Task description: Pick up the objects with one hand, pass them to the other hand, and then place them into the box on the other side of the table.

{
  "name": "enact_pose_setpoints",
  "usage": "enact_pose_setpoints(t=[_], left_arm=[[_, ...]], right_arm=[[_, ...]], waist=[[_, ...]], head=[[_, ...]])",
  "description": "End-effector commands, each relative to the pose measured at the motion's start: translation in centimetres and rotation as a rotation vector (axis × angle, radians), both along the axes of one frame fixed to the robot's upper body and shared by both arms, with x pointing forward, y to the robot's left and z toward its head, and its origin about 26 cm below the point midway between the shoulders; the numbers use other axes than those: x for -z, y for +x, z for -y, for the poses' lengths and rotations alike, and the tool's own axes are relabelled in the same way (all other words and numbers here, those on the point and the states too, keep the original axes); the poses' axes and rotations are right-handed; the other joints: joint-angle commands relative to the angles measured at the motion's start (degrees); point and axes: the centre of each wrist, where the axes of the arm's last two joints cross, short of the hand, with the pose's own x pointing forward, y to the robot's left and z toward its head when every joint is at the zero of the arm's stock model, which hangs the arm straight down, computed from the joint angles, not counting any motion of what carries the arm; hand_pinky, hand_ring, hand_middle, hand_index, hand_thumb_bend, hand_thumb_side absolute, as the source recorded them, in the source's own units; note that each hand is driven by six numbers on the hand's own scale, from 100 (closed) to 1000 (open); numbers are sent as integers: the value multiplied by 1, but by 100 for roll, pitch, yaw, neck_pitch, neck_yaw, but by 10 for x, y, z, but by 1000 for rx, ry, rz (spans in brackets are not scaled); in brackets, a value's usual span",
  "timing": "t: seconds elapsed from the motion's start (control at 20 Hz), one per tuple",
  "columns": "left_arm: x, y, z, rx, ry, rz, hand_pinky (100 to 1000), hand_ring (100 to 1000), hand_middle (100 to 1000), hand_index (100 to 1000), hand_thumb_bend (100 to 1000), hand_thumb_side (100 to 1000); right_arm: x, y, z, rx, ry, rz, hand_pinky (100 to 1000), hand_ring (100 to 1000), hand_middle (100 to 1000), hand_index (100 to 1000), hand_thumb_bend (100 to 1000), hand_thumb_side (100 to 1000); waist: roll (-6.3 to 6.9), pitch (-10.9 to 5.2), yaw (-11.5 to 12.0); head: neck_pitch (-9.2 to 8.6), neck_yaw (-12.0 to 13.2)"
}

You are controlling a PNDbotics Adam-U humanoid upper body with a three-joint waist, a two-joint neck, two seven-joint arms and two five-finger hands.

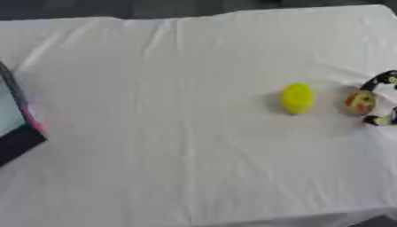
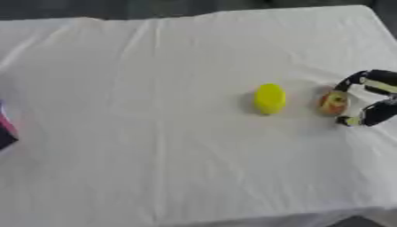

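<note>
The desk [image 1: 194,177] is covered by a white cloth [image 2: 155,146], which is marked by long creases running from the far edge toward the near edge and by shallower folds spreading across it. The cloth is draped over the near edge. Beyond the far edge of the desk, a dark grey floor [image 1: 93,9] is seen.

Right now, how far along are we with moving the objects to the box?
Nothing looks done: no object shows in the visible part of the box at the left edge. In hand: the right hand curls around the red-yellow object, which is on the cloth. Left: lift, handover, placing, then the yellow object.
</note>
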Motion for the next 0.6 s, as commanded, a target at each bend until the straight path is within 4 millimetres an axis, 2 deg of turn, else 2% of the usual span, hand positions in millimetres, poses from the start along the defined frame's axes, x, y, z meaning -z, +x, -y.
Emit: enact_pose_setpoints(t=[0.05,0.25,0.6], left_arm=[[-14,-4,-7,-16,11,35,879,793,768,785,318,690],[-14,-4,-8,-18,15,32,879,794,768,784,318,689],[-12,-4,-9,-20,24,25,880,794,769,784,315,690]], right_arm=[[-10,-3,6,32,-25,32,926,929,680,753,447,324],[-10,-5,5,59,1,60,918,911,643,699,322,320],[-18,-5,2,56,19,66,918,910,644,696,260,334]], waist=[[18,-62,6],[19,-62,4],[-3,-105,-22]], head=[[-52,-5],[-25,4],[27,19]])
